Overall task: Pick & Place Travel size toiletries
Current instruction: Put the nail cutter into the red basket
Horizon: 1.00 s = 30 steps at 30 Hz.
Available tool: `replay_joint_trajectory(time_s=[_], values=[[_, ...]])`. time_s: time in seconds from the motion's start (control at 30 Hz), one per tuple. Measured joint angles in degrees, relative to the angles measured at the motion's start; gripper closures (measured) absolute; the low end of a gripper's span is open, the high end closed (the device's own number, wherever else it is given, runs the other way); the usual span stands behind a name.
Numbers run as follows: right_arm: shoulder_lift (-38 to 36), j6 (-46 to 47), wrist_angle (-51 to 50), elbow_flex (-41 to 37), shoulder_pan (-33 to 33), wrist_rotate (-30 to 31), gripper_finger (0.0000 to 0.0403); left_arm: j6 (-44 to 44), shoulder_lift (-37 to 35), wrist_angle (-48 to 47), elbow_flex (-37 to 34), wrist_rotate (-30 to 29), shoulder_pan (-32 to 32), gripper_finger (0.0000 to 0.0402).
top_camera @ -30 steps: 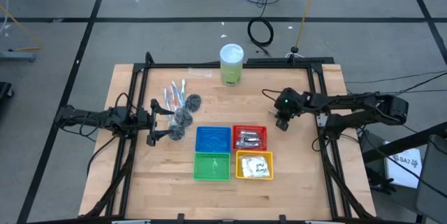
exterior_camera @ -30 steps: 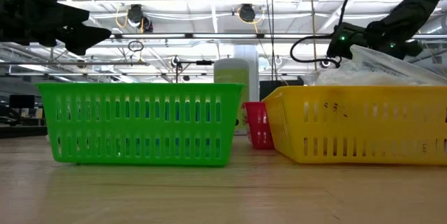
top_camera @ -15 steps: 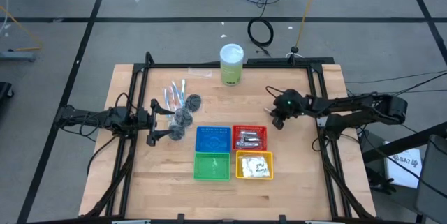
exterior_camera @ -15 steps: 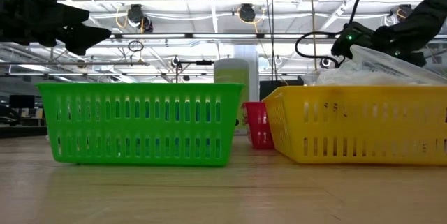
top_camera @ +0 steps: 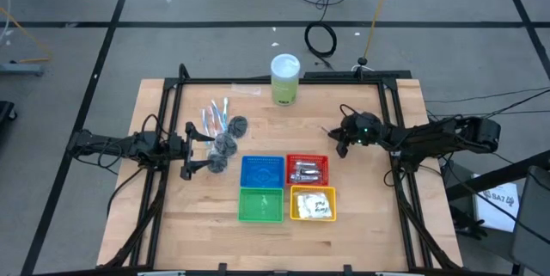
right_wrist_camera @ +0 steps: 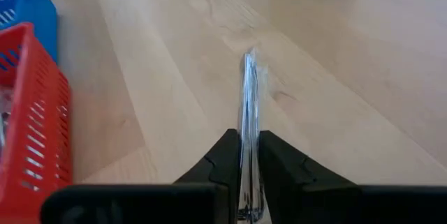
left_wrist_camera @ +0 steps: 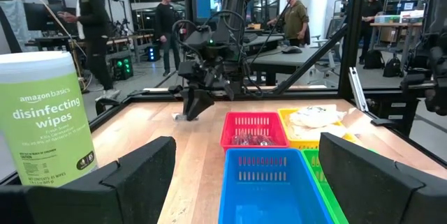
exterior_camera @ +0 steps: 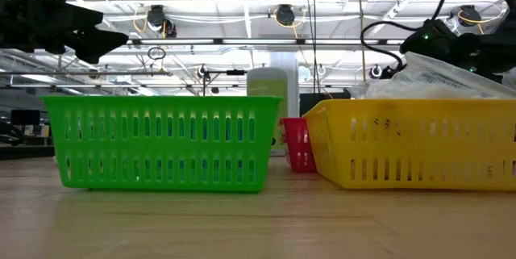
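Right gripper (right_wrist_camera: 249,155), fingers pinched flat on a thin silver foil tube (right_wrist_camera: 248,91) that projects edge-on ahead of them over bare wood, probably gripped by its crimped end to keep it rigid in carriage. To one side of the tool stands the red basket (top_camera: 308,169), slotted plastic, already holding shiny tubes and likely its destination. Farther off, the left gripper (top_camera: 203,148) waits, spread wide beside dark grey round puffs (top_camera: 226,142) and clear-wrapped sticks (top_camera: 213,115).
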Motion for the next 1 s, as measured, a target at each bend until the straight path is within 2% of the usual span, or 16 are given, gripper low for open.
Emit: replay_joint_trajectory(time_s=[0.23,0.6,0.9,1.0], values=[[0.0,-1.6,4.6,-0.9,1.5,0.0,0.0372,0.0,0.0,0.0,0.0,0.0,0.0,0.0055],[-0.1,-4.5,12.9,-0.9,7.5,-0.4,0.0372,0.0,0.0,0.0,0.0,0.0,0.0,0.0055],[-0.1,-3.4,24.5,-0.8,13.3,-5.2,0.0372,0.0,0.0,0.0,0.0,0.0,0.0,0.0055],[-0.1,-1.8,25.3,0.9,16.1,-6.1,0.0372,0.0,0.0,0.0,0.0,0.0,0.0,0.0055]])
